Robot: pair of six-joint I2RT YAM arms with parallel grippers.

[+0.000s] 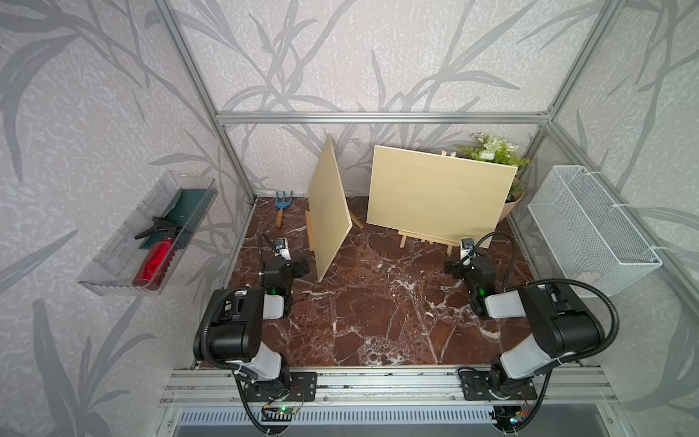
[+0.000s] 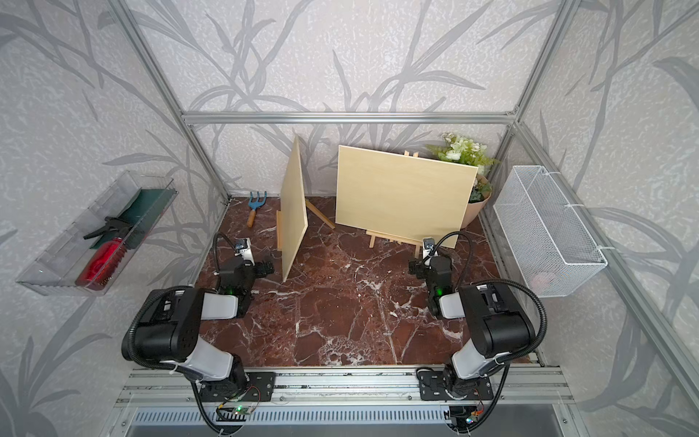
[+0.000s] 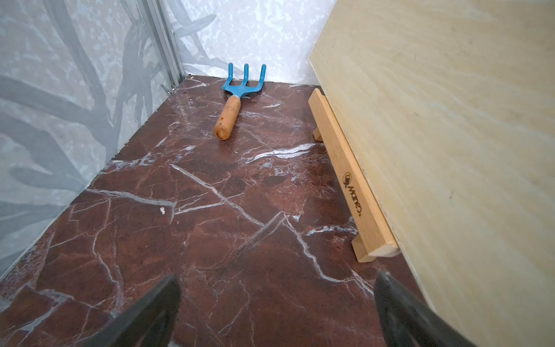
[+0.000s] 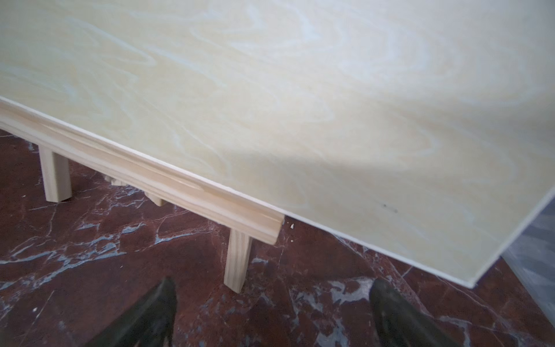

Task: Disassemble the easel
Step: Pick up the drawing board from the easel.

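The left claw (image 3: 277,278) is standing wide open, holding nothing, low over the tabletop (image 3: 210,240) and close to the near edge of the left board (image 3: 450,150). That board is leaning on the left easel (image 3: 351,177), whose ledge is carrying the board's lower edge and whose feet are resting on the tabletop at the back left. Beyond it, a blue fork (image 3: 237,96) is lying near the back corner. The right claw (image 4: 271,283) is also gaping fully and gripping nothing, facing a front leg (image 4: 237,258) of the right easel (image 4: 180,183) but not touching it. The right board (image 4: 330,105) is sitting on that easel's ledge and overhanging it on both sides. In both top views this easel is standing at the back right, with flowers (image 1: 491,149) behind it. A wire basket (image 1: 590,227) is hanging on the right wall, and a tray (image 1: 113,257) with a red bottle (image 1: 155,261) is hanging on the left wall.
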